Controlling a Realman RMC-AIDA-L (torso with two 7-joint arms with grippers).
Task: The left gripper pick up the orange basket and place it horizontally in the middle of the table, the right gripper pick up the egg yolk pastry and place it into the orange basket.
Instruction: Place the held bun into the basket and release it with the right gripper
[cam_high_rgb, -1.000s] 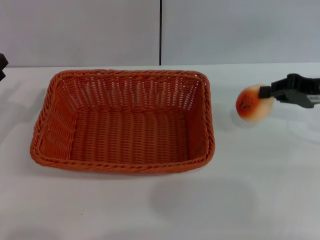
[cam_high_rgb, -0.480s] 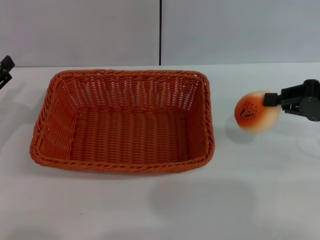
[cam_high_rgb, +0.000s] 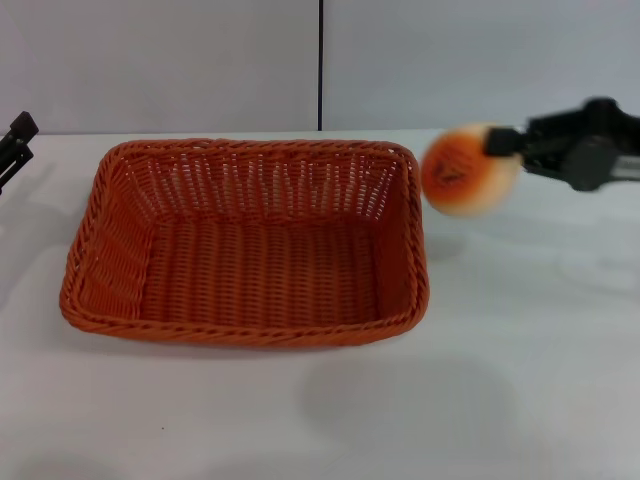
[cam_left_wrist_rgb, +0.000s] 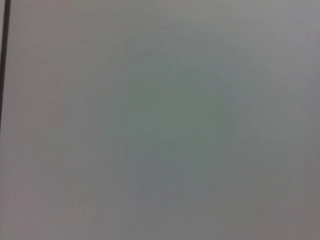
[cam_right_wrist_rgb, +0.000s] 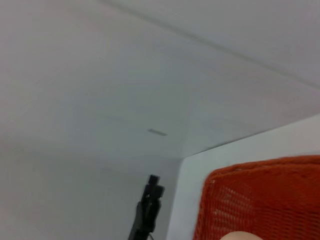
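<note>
Now airborne and level with the far right corner of the orange basket (cam_high_rgb: 245, 243), the egg yolk pastry (cam_high_rgb: 468, 168) has risen and swung inward from where it hung a second ago, lower and well out to the right over the bare table (cam_high_rgb: 520, 380). Its glazed, speckled top faces the basket; it sits just outside the braided rim, not yet over the opening. Clamped on its far side is the right gripper (cam_high_rgb: 503, 141), fingers closed against the bun and arm reaching in from the right edge. The basket itself lies flat and lengthwise across the middle of the white tabletop, empty, unmoved over that second, so that half of the job looks finished. What remains, by the look of it, is to carry the pastry in over the rim and let go. Far off at the left edge, the left gripper (cam_high_rgb: 15, 140) waits clear of the basket; whether its fingers are parted cannot be told.
</note>
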